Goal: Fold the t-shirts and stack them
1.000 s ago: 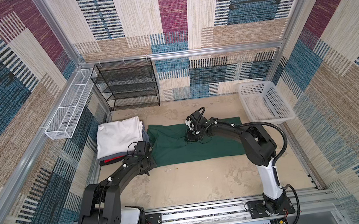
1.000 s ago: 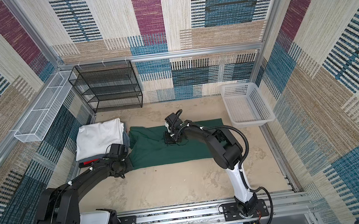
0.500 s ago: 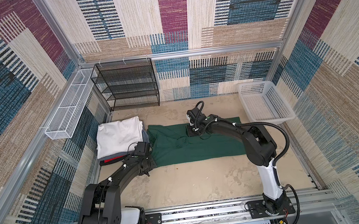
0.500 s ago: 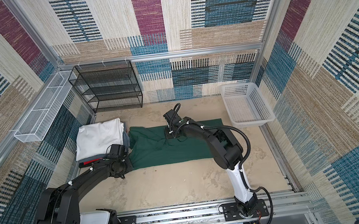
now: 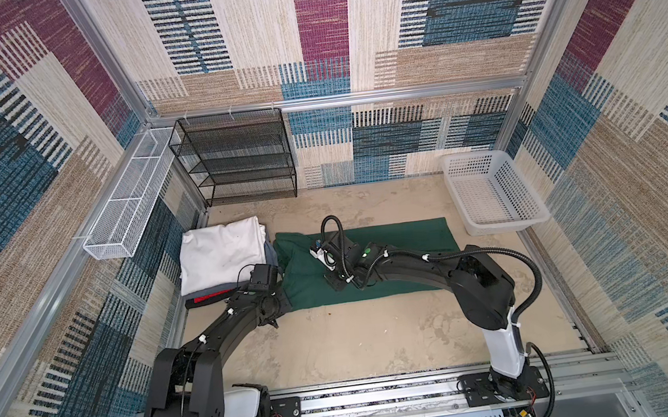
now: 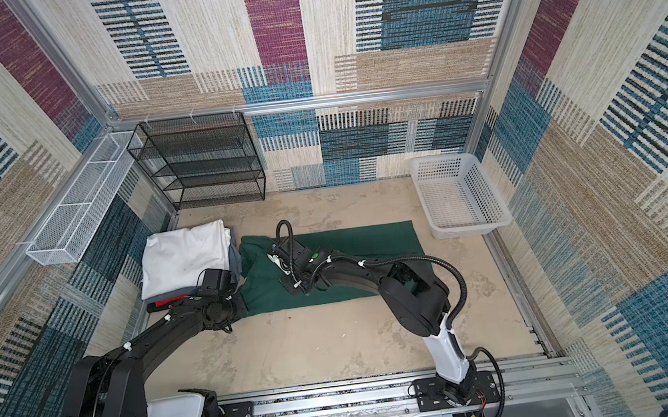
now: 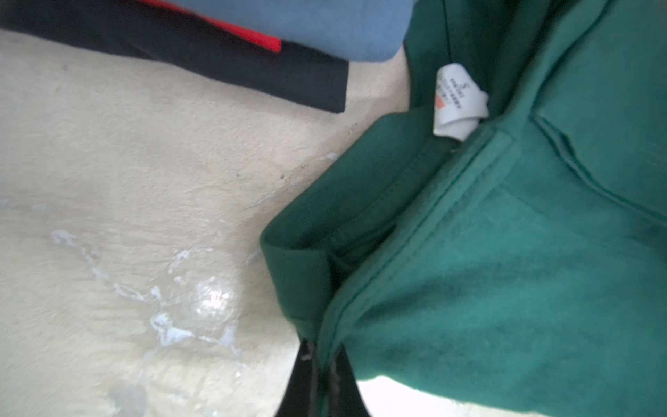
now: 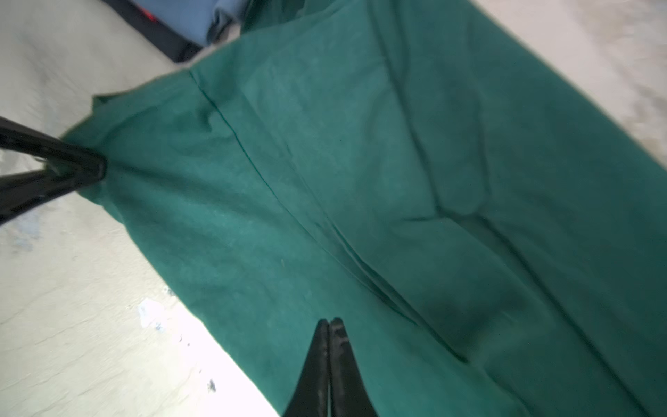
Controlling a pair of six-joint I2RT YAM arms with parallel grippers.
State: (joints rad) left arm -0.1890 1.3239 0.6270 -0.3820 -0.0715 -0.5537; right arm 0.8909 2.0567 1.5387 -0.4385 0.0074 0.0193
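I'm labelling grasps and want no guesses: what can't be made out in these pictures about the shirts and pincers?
- Neck label print, left wrist view: too small and blurred to read.
- Right pincer, right wrist view: shut over the green shirt; whether cloth is pinched is unclear.
- Left pincer: hidden beneath its own wrist in both top views.
- Stack under the white shirt, both top views: left arm covers its near edge, count uncertain.

walls: patchwork carpet (image 5: 323,31) | floor: beige, stained (image 5: 357,341) | black mesh rack (image 5: 235,156) | white wire tray (image 5: 127,208) | white plastic basket (image 5: 505,224)
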